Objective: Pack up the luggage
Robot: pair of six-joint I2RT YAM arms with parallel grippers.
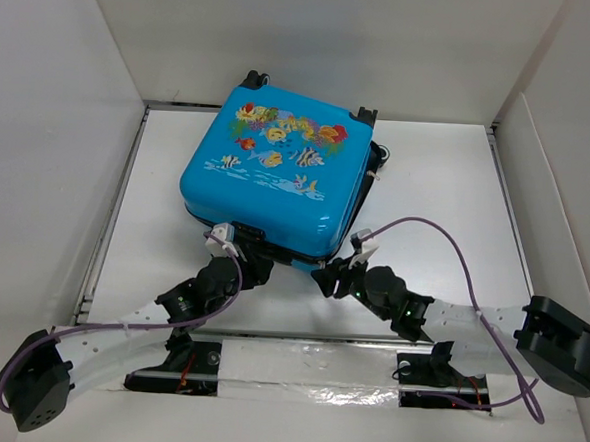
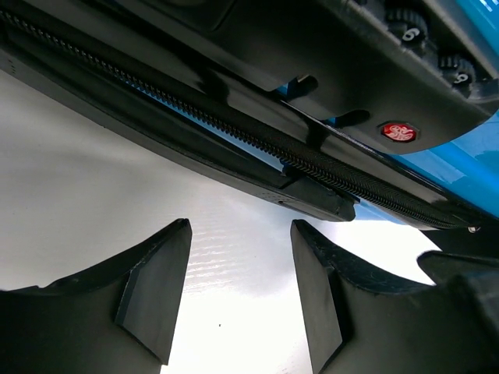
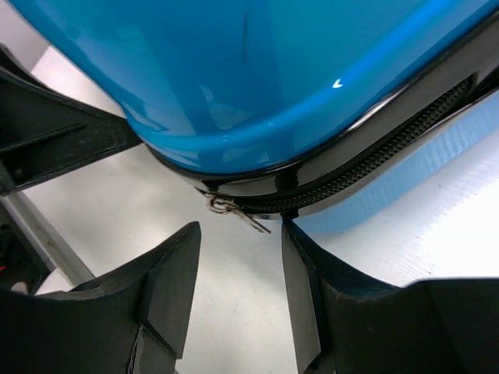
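Note:
The bright-blue luggage (image 1: 273,170) with its fish print lies flat and closed on the white table, wheels at the far side. My left gripper (image 1: 241,250) is open and empty at its near edge, below the black zipper band (image 2: 257,140) and combination lock dials (image 2: 437,47). My right gripper (image 1: 333,279) is open and empty at the near right corner, just short of a small metal zipper pull (image 3: 238,213) hanging from the zipper (image 3: 374,167). The luggage's blue shell (image 3: 257,70) fills the top of the right wrist view.
White walls enclose the table on the left, back and right. A purple cable (image 1: 454,246) loops from the right arm over the table. A metal rail (image 1: 306,367) runs along the near edge between the arm bases.

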